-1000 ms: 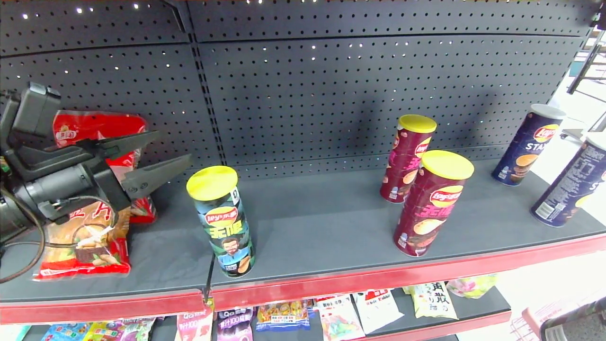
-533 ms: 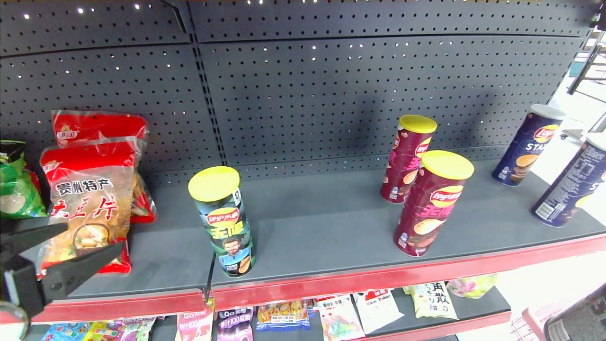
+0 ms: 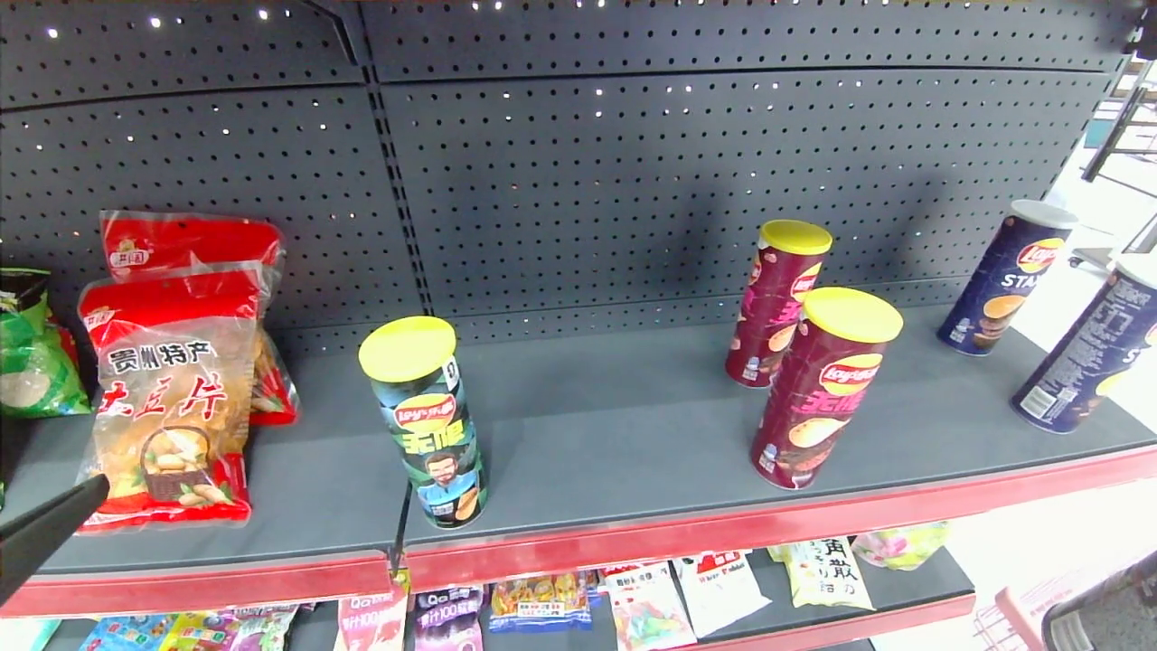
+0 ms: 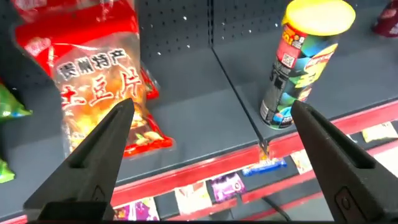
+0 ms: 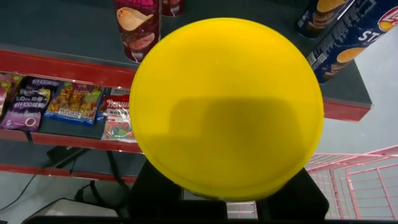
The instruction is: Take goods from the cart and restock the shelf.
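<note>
A dark green chip can with a yellow lid (image 3: 425,420) (image 4: 305,62) stands upright near the front of the grey shelf (image 3: 633,425). My left gripper (image 4: 211,109) hangs open and empty in front of the shelf's red edge, between that can and a red snack bag (image 4: 99,81). One of its fingers (image 3: 50,529) shows at the head view's lower left. My right gripper (image 5: 227,208) is shut on another chip can, whose yellow lid (image 5: 227,106) hides the can's body. This can is held low, below and in front of the shelf's right end.
Two maroon cans (image 3: 823,389) (image 3: 779,303) stand right of centre, and two blue cans (image 3: 1003,276) (image 3: 1085,353) at the right end. Red snack bags (image 3: 172,398) lean at the left. A lower shelf holds several packets (image 3: 651,601). A pink cart (image 5: 367,180) is at the lower right.
My left gripper, open throughout, has drawn back from the shelf and dropped toward the lower left. The green can stays standing where it was.
</note>
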